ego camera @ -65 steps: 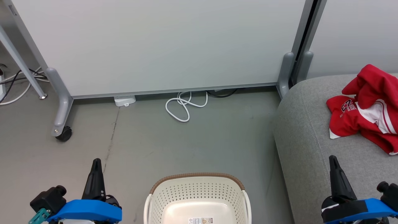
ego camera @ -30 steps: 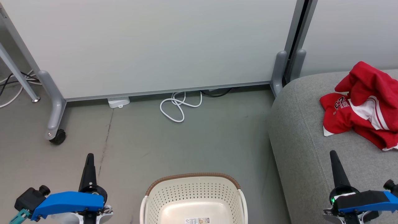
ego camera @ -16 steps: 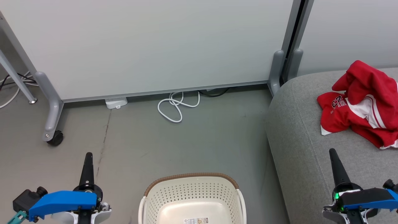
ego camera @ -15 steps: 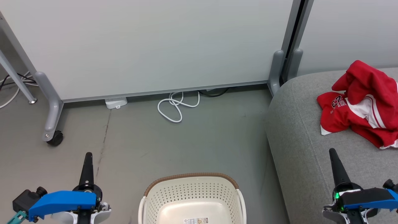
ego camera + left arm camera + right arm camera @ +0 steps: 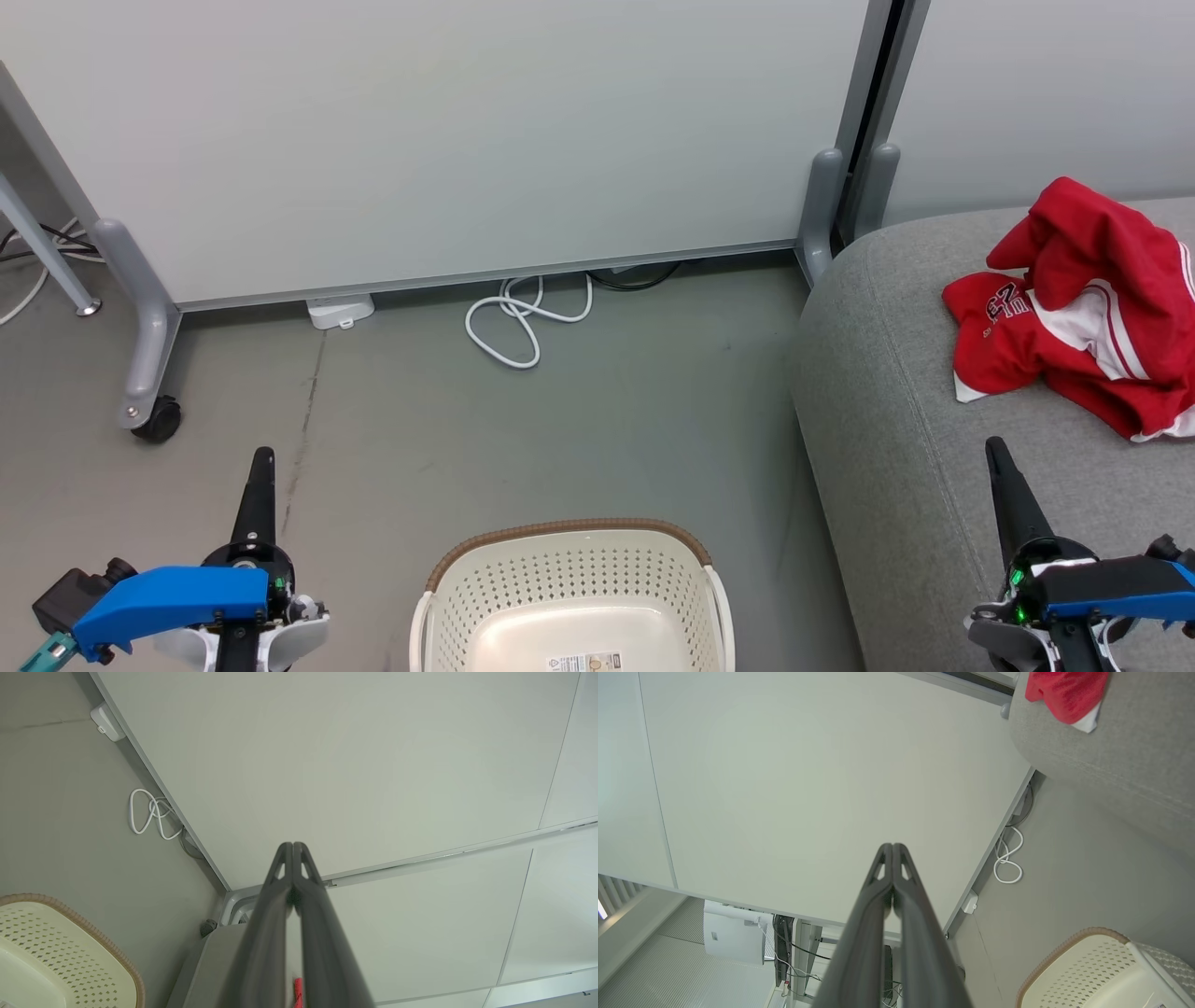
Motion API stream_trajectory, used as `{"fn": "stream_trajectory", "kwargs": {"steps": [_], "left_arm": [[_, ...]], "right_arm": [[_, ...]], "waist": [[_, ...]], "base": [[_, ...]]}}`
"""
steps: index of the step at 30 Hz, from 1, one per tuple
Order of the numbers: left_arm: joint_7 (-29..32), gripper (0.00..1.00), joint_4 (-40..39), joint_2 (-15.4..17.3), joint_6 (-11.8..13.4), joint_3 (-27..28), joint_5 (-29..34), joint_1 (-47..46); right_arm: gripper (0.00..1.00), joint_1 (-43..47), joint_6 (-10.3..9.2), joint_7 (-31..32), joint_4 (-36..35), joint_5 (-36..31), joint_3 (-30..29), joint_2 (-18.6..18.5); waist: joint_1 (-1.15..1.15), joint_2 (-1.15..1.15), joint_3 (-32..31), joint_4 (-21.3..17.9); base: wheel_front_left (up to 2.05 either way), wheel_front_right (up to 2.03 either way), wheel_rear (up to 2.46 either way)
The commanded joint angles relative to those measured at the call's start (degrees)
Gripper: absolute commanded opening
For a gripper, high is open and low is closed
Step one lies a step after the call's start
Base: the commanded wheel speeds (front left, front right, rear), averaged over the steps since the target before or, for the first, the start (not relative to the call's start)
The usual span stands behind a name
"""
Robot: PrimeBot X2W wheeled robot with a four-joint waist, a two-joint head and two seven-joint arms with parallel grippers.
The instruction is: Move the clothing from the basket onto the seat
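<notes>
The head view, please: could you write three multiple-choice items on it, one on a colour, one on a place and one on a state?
1. What colour is the rim of the basket?
A. brown
B. blue
C. black

2. Where does the clothing lie?
A. inside the basket
B. on the seat
C. draped over the basket's rim

3. How do the jaws of the right tool stand?
A. wide open
B. shut on the clothing
C. shut, holding nothing

Key:
1 A: the woven-look band along the top is brown.
2 B: the red heap rests on the grey upholstery.
3 C: the tool tapers to one closed point, apart from the clothing.
</notes>
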Motion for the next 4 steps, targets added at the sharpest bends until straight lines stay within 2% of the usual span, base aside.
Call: {"fn": "stream_trajectory", "kwargs": {"steps": [1,4], "left_arm": [[0.4,0.00,-0.5,0.0,-0.3,0.4,-1.4,-1.0],[0.7,0.00,-0.5,0.0,-0.4,0.6,-2.8,-1.1]], "right_arm": [[0.00,-1.0,0.04,0.3,-0.1,1.4,-0.2,-0.4],[0.00,-1.2,0.04,0.7,0.0,2.8,-0.3,-0.4]], "waist": [[0.00,0.00,0.0,-0.1],[0.00,0.00,0.0,-0.2]], "base": [[0.00,0.00,0.00],[0.00,0.00,0.00]]}}
